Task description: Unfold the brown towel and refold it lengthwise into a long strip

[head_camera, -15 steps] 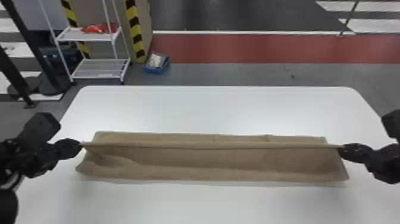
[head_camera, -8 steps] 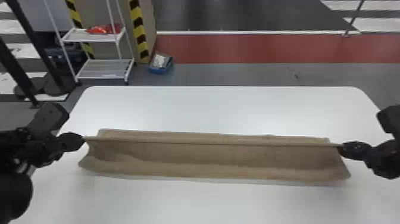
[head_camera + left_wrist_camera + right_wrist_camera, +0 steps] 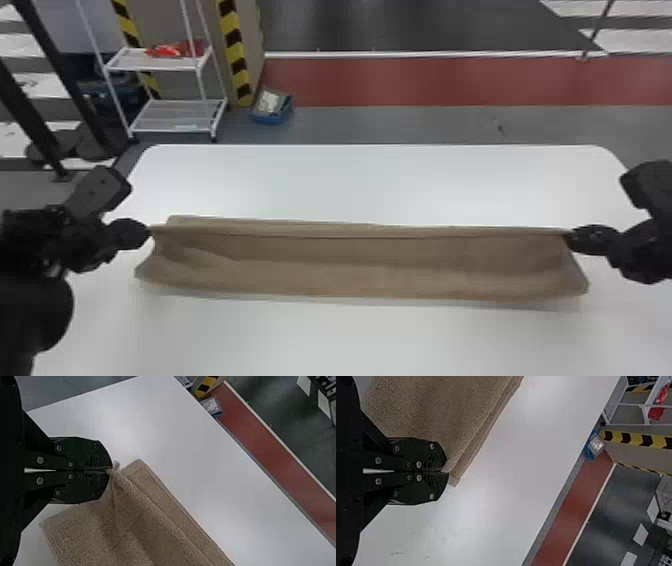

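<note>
- Currently the brown towel (image 3: 360, 272) spans the white table (image 3: 370, 185) side to side, roughly a long band.
- My left gripper (image 3: 110, 470): fingers pressed together on one end of a raised towel edge.
- My right gripper (image 3: 446, 472): same pinch, opposite end; I hold the edge nearly straight between them.
- Done, by my estimate: unfolding, much of the lengthwise fold.
- Remaining, presumably: lay this edge down, align, release, smooth.
</note>
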Available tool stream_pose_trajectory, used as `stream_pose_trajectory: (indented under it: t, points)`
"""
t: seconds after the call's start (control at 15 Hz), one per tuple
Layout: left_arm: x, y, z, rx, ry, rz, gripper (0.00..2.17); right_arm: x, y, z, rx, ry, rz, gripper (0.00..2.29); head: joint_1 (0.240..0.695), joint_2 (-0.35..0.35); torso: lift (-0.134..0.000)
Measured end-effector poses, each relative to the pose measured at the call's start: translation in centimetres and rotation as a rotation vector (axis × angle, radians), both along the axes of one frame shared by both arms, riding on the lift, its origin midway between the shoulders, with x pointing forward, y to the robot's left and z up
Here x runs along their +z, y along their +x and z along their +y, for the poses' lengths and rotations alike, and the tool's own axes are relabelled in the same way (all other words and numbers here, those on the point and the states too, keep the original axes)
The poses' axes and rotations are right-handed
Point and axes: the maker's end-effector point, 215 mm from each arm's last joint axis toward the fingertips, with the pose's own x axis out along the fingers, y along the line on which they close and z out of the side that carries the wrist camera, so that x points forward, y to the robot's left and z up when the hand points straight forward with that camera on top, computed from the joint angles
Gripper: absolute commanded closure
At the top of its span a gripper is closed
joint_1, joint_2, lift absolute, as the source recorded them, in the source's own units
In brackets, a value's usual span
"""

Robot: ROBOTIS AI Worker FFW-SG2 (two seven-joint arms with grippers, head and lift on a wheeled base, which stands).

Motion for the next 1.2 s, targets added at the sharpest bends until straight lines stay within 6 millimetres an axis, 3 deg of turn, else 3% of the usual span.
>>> stream_pose_trajectory:
  t: [0.4, 0.8, 0.87, 1.0, 1.2]
  points:
    - [-0.7, -0.1, 0.6, 0.005, 0.006, 0.021, 2.15, -1.1, 0.9, -0.5, 0.007, -0.053, 0.039, 1.41, 0.695, 0.023, -0.123]
    - [-1.1, 0.1, 0.8, 0.011, 0.015, 0.027, 2.15, -0.7, 2.1, -0.3, 0.020, -0.082, 0.039, 1.38, 0.695, 0.028, -0.123]
    - [-1.1, 0.2, 0.8, 0.010, 0.014, 0.026, 2.15, -0.7, 2.2, -0.2, 0.021, -0.086, 0.039, 1.10, 0.695, 0.027, -0.123]
    - [-1.1, 0.3, 0.6, 0.006, 0.014, 0.027, 2.15, -0.8, 2.3, -0.3, 0.020, -0.104, 0.041, 0.24, 0.695, 0.025, -0.123]
    - [-1.5, 0.2, 0.3, 0.002, 0.014, 0.035, 2.15, -1.4, 2.3, -0.4, 0.013, -0.122, 0.050, 0.12, 0.695, 0.022, -0.123]
